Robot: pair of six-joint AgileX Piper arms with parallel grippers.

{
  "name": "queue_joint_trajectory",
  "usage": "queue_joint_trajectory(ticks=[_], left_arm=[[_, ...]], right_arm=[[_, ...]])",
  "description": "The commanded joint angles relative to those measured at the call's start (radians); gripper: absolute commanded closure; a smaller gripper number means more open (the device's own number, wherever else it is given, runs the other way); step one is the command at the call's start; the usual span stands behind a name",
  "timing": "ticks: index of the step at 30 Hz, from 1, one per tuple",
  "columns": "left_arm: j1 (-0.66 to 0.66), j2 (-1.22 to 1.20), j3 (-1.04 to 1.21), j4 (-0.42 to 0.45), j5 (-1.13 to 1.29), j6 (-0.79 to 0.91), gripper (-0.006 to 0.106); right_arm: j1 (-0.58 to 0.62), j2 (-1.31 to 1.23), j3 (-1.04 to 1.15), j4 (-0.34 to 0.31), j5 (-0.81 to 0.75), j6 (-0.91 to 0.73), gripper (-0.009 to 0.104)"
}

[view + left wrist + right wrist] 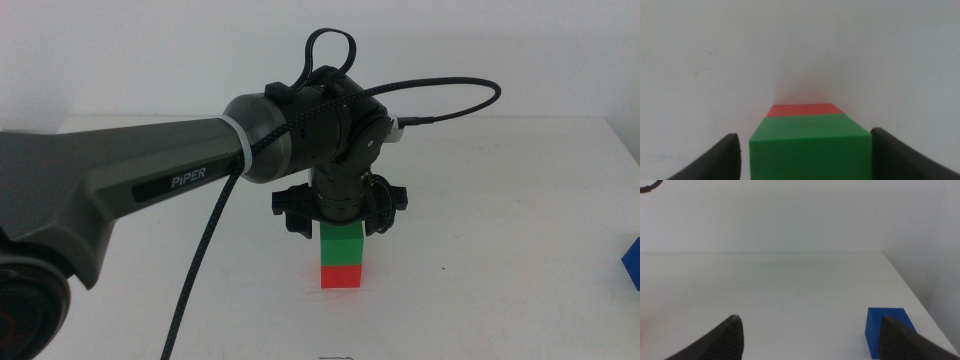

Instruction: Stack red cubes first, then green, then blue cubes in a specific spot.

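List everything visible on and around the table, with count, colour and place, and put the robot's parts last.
green cube: one, green, stacked on the red cube, mid-table, between the left gripper's jaws
red cube: one, red, on the table under the green cube
blue cube: one, dark blue, alone near the table's right edge
table: one, white
cable: one, black braided, running along the left arm
left arm: one, dark grey, reaching in from the left
left gripper: one, dark, open, straddling the green cube
right gripper: one, dark, open, waiting by the blue cube
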Motion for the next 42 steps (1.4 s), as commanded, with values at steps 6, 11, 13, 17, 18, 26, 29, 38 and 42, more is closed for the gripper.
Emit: queue_joint_trajectory(ticks=[6,11,13,17,18,26,29,38,42], left_arm=[[-0.002,-0.106,-0.032,0.015,-0.027,0.012,0.016],[-0.002,-0.133,-0.035,0.017,-0.029,0.012,0.016],[-0.002,-0.154,-0.035,0.017,-0.028,0.016,0.016],[-0.002,-0.216,-0.035,0.017,-0.030,0.063,0.016],[-0.002,-0.239,-0.035,0.018,-0.035,0.082,0.016],[-0.002,-0.490,-0.035,0.008,0.008,0.379,0.016],[-0.002,-0.600,-0.024,-0.003,0.008,0.541,0.014],[0.096,-0.962,0.188,-0.338,-0.003,1.045,0.007],[0.178,-1.097,0.301,-0.557,0.002,1.212,0.007]], right_arm=[[-0.006,-0.023,-0.018,-0.008,-0.076,-0.013,0.001],[-0.006,-0.023,-0.018,-0.008,-0.076,-0.013,0.001],[-0.006,-0.023,-0.018,-0.008,-0.076,-0.013,0.001],[-0.006,-0.023,-0.018,-0.008,-0.076,-0.013,0.001],[-0.006,-0.023,-0.018,-0.008,-0.076,-0.013,0.001],[-0.006,-0.023,-0.018,-0.008,-0.076,-0.013,0.001],[-0.006,-0.023,-0.018,-0.008,-0.076,-0.013,0.001],[-0.006,-0.023,-0.018,-0.008,-0.076,-0.013,0.001],[-0.006,-0.023,-0.018,-0.008,-0.076,-0.013,0.001]])
